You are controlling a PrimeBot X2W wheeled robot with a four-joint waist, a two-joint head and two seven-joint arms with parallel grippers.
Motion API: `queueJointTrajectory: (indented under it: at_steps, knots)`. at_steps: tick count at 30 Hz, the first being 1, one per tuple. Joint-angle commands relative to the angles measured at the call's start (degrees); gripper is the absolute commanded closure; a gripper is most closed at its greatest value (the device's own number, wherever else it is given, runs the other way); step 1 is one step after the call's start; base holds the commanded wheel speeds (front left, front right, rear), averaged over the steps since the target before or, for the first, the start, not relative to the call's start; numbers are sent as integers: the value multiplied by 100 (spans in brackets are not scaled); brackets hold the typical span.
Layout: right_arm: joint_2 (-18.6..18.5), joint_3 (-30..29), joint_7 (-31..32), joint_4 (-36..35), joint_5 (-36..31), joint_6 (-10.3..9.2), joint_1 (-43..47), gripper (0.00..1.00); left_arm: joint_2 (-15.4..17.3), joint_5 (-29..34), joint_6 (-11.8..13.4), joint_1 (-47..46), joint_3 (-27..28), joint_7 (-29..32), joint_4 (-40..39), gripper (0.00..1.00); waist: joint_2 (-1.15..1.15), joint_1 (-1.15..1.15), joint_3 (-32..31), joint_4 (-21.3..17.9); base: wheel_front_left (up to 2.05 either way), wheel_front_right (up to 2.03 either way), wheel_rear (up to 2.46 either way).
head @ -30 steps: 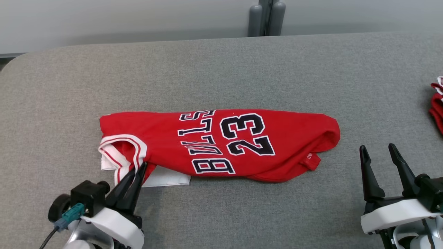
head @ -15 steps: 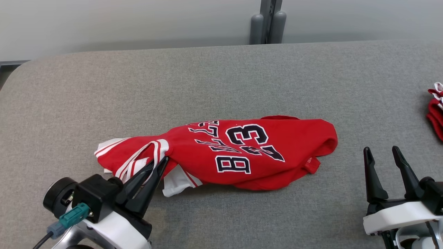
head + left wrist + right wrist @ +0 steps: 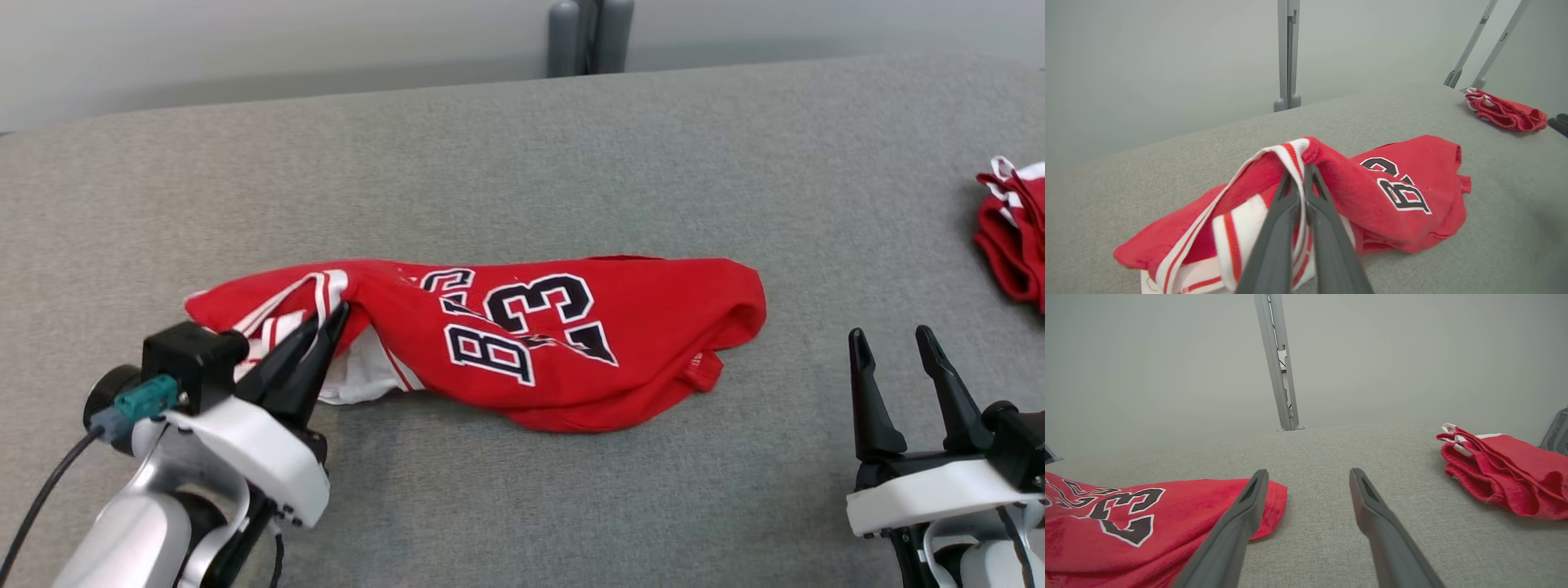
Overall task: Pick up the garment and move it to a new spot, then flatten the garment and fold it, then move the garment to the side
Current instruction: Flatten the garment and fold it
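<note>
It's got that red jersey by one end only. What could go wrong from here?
The left gripper is shut on just the striped trim of the jersey; that thin pinch could slip when lifted.
The rest lies bunched on the table, so pulling may crumple it further.
The right gripper stands open, apart from the cloth, giving no support.

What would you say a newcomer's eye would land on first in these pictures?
The red jersey numbered 23 lies bunched across the middle of the grey table. The left gripper, jaws shut, pinches its striped trim at the left end; the right gripper sits open at lower right, another red garment at the table's right edge.
</note>
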Motion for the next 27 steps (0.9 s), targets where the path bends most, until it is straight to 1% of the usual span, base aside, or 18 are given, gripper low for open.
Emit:
queueJointTrajectory:
  at_steps: [1,5,8,14,15,16,18,21,24,27]
  knots:
    - [-23,8,-40,1,50,1,-105,0,-25,-29,-62,-195,18,-51,196,100,0,0,135,-135,0,0,0]
    - [-23,52,-91,39,100,1,-202,0,-199,-143,-186,-684,85,-240,948,100,0,0,353,-323,0,0,0]
    - [-23,108,-132,92,148,1,-278,0,-338,-222,-234,-1043,133,-387,1514,100,0,0,512,-448,0,0,0]
    - [-24,169,-235,214,202,1,-448,0,-612,-313,-342,-1692,120,-642,2593,100,0,0,719,-584,0,0,0]
    - [-25,174,-248,236,199,1,-469,0,-658,-315,-340,-1789,120,-683,2767,56,0,0,735,-593,0,0,0]
    - [-24,177,-262,258,198,1,-481,0,-700,-298,-355,-1865,104,-739,2920,0,0,0,745,-600,0,0,0]
    - [-23,179,-278,299,199,1,-528,0,-806,-280,-396,-2014,95,-946,3167,0,0,0,755,-604,0,0,0]
    - [-23,166,-299,342,173,1,-554,0,-897,-182,-369,-2112,66,-1290,3425,0,0,0,730,-571,0,0,0]
    - [-25,142,-315,368,145,1,-543,0,-955,-21,-229,-2069,70,-1711,3547,0,0,0,660,-507,0,0,0]
    - [-24,129,-310,364,96,1,-500,0,-1014,104,-37,-1860,116,-2182,3534,0,0,0,574,-422,0,0,0]
